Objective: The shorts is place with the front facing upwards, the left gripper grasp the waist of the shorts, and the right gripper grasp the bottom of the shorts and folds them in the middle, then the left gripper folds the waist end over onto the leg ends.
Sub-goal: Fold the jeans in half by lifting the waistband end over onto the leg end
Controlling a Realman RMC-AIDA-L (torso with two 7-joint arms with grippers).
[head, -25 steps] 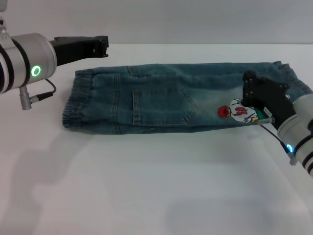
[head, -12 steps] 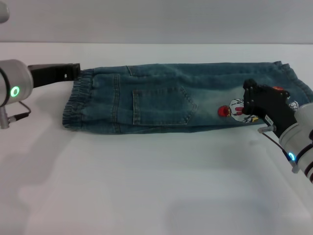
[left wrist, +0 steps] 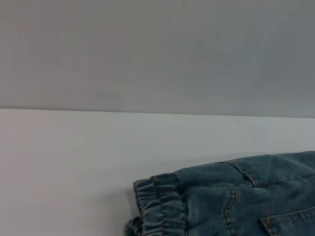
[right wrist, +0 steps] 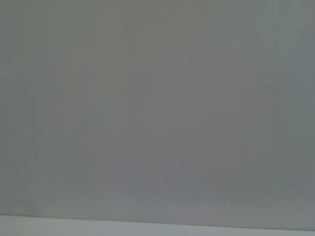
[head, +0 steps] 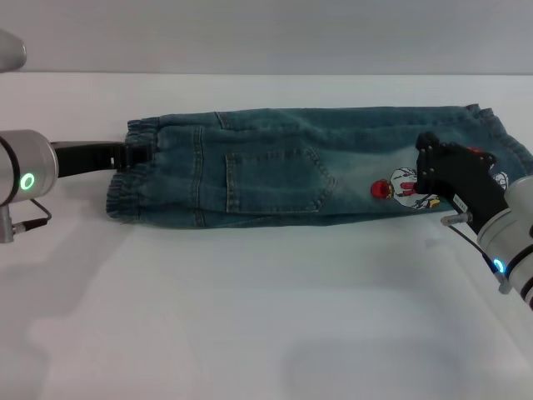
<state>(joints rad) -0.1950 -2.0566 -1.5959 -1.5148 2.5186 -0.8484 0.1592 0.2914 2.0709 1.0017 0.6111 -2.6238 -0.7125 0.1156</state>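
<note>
The shorts (head: 275, 175) lie flat across the back half of the white table, folded lengthwise, pocket side up. The gathered waist of the shorts (head: 125, 183) is at the left, and the leg ends (head: 504, 142) are at the right. A small cartoon figure print (head: 398, 188) shows near the hems. My left gripper (head: 140, 154) reaches in low from the left and touches the waistband's edge. My right gripper (head: 429, 165) rests over the bottom of the shorts, partly covering the print. The left wrist view shows the ruffled waistband (left wrist: 157, 206). The right wrist view shows no shorts.
The white table (head: 250, 308) stretches wide in front of the shorts. A grey wall (head: 266, 33) stands behind the table's far edge. The right wrist view shows only this wall (right wrist: 157, 98) and a thin strip of table.
My left gripper has come down from behind the shorts' far corner and now meets the waistband's left edge. My right gripper has shifted slightly right, uncovering more of the print.
</note>
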